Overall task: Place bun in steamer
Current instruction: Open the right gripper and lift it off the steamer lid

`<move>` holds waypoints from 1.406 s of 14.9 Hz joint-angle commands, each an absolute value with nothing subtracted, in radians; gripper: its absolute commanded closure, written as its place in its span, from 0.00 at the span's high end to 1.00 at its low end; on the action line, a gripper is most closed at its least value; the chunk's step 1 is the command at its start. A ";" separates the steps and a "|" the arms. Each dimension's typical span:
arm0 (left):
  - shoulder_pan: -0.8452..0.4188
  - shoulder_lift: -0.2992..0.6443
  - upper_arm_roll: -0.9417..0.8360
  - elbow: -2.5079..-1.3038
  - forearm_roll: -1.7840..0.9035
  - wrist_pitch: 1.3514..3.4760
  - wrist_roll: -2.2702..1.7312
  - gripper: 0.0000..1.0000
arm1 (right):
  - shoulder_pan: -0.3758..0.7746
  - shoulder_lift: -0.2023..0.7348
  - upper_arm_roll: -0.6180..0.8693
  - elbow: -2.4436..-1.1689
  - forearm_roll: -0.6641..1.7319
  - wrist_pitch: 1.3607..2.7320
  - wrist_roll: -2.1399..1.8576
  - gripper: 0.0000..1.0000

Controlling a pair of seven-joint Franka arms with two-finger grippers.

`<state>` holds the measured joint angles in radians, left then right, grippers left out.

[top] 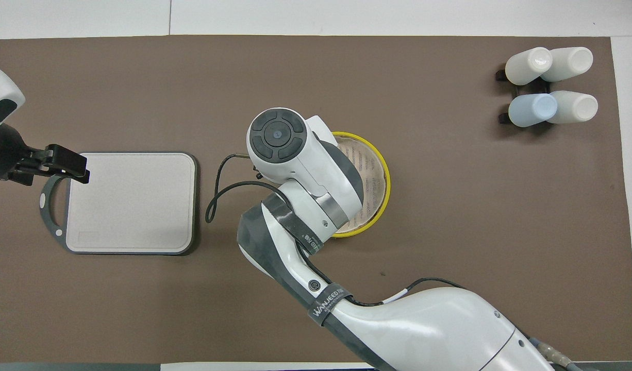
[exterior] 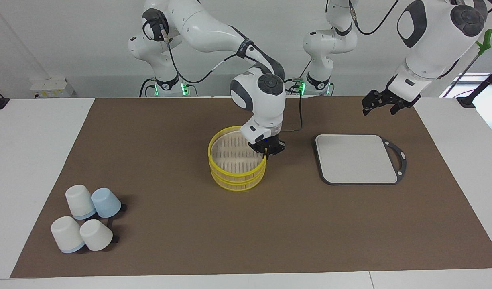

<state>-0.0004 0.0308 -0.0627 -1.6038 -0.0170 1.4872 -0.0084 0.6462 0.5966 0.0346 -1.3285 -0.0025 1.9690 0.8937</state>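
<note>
A yellow-rimmed round piece with pale whitish slats [exterior: 234,154] sits on top of the yellow steamer stack [exterior: 238,182] at the middle of the table. My right gripper [exterior: 266,151] is down at this top piece's rim, on the side toward the left arm's end, and its fingers look closed on the rim. In the overhead view the right arm covers most of the slatted piece [top: 370,175] and hides the gripper. The steamer's floor is hidden under the slatted piece. The bun is not in view. My left gripper [exterior: 380,105] waits open and empty in the air over the board's handle [top: 63,165].
A grey cutting board with a dark rim and handle [exterior: 356,158] lies toward the left arm's end [top: 130,201]. Several white and blue cups [exterior: 85,224] stand upside down on a rack toward the right arm's end, farther from the robots [top: 550,85]. A brown mat [exterior: 169,241] covers the table.
</note>
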 commanded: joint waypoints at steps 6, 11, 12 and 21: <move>-0.038 0.008 -0.043 -1.623 0.002 1.520 0.006 1.00 | 0.644 0.569 0.035 -1.376 -0.005 1.993 0.876 1.00; -0.038 0.008 -0.043 -1.631 0.002 1.581 0.012 1.00 | 0.580 0.470 0.035 -1.362 0.009 1.956 0.816 1.00; -0.043 0.008 -0.043 -1.632 0.002 1.580 0.006 1.00 | 0.553 0.436 0.035 -1.364 0.009 1.927 0.777 1.00; -0.035 -0.002 -0.043 -1.635 0.002 1.571 0.005 1.00 | 0.230 0.258 0.032 -1.376 0.008 1.608 0.126 1.00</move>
